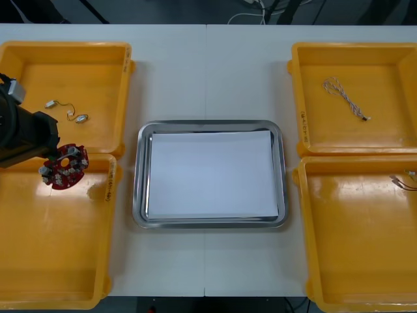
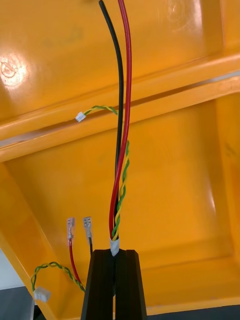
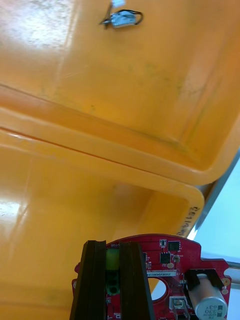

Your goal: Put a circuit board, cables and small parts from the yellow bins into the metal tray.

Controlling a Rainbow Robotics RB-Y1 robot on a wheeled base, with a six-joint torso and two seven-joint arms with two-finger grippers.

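Board (image 1: 66, 167) is clamped by left gripper (image 3: 112, 245) over far rim of near left bin (image 1: 52, 248). Cables (image 2: 121, 150) are pinched in right gripper (image 2: 116, 251) above a right bin (image 2: 175, 200). Tray (image 1: 140, 195) is seen white inside.

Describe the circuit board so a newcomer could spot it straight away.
Look at the two yellow bins on the robot's left side of the table. Above the rim where they meet, the left claw is shut on the round red circuit board. Its neighbours, two small metal parts in the far bin, are tiny and silvery; the right claw, over the right-hand bins, holds only cables.
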